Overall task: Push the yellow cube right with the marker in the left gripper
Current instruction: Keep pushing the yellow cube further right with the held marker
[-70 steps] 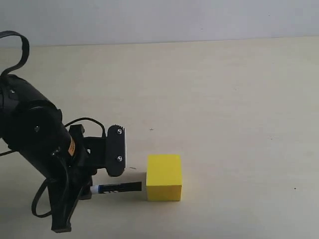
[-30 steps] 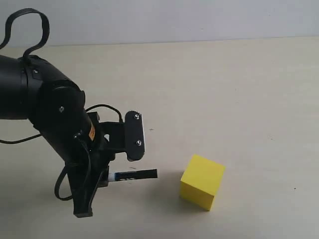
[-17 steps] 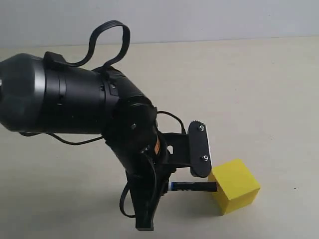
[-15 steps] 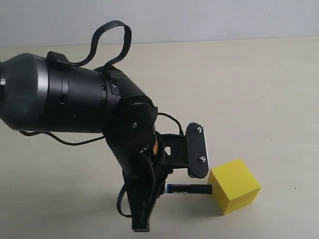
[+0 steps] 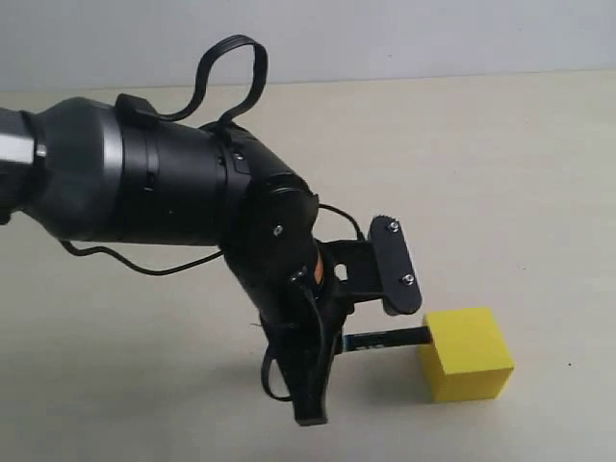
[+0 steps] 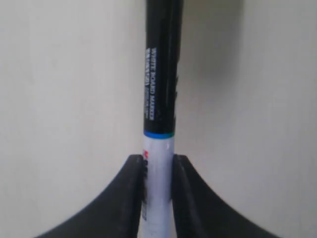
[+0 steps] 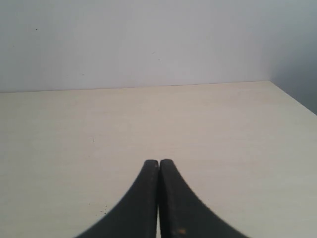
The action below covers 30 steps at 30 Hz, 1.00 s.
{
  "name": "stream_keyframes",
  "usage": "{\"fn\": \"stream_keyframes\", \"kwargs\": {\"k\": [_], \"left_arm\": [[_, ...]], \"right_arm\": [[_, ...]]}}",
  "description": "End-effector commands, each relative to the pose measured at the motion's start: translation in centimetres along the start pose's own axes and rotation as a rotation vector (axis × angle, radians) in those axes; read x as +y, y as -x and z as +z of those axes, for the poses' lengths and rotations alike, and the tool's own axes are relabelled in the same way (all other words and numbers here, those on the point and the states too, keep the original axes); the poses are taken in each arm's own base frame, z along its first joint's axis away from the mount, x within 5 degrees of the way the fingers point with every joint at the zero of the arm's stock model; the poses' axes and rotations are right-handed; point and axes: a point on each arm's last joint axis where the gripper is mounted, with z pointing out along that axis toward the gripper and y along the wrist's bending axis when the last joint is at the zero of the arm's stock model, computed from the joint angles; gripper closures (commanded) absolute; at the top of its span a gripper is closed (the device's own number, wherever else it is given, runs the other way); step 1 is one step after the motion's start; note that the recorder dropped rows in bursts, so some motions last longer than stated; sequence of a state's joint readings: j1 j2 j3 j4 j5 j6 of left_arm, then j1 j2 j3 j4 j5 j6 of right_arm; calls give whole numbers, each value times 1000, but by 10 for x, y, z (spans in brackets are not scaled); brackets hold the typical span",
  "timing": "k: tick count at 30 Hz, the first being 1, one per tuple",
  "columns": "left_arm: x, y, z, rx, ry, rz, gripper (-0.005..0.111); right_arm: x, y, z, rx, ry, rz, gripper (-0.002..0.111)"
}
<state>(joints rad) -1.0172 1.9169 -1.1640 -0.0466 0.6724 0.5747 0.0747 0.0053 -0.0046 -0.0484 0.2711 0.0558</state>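
Observation:
The yellow cube [image 5: 467,353] sits on the pale table at the lower right of the exterior view. My left gripper [image 5: 348,337] is just left of it, shut on the marker [image 5: 385,339], which lies level and points right. The marker's black end touches the cube's left face near its top edge. In the left wrist view both black fingers of the left gripper [image 6: 158,162] clamp the white barrel of the marker [image 6: 159,89], and the cube is out of that view. My right gripper [image 7: 158,163] is shut with nothing in it, over bare table.
The thick black left arm [image 5: 164,188] and its cable loop [image 5: 231,72] cover the left and middle of the exterior view. The beige table [image 5: 500,164] runs back to a pale wall [image 5: 385,38]. The right arm does not show in the exterior view.
The left arm swept right with the marker. The cube slid right ahead of it and turned, ending nearly square-on. The right gripper's earlier state is not shown.

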Motion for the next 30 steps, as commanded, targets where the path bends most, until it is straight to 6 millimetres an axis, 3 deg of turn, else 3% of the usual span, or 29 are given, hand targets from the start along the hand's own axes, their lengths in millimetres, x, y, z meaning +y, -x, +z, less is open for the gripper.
{"fn": "stream_keyframes", "kwargs": {"k": [1, 11, 15, 22, 30], "left_arm": [[7, 13, 6, -30, 6, -45, 107], [-2, -2, 7, 138, -93, -43, 107], [-4, 4, 8, 90, -73, -42, 107], [-3, 41, 12, 1, -55, -20, 107], [-3, 28, 12, 156, -119, -34, 107]], "right_arm": [[0, -1, 0, -5, -5, -3, 108], [0, -1, 0, -5, -5, -3, 108], [0, -1, 0, -5, -5, -3, 108], [0, -1, 0, -5, -5, -3, 108], [0, -1, 0, -5, -5, -3, 108]]}}
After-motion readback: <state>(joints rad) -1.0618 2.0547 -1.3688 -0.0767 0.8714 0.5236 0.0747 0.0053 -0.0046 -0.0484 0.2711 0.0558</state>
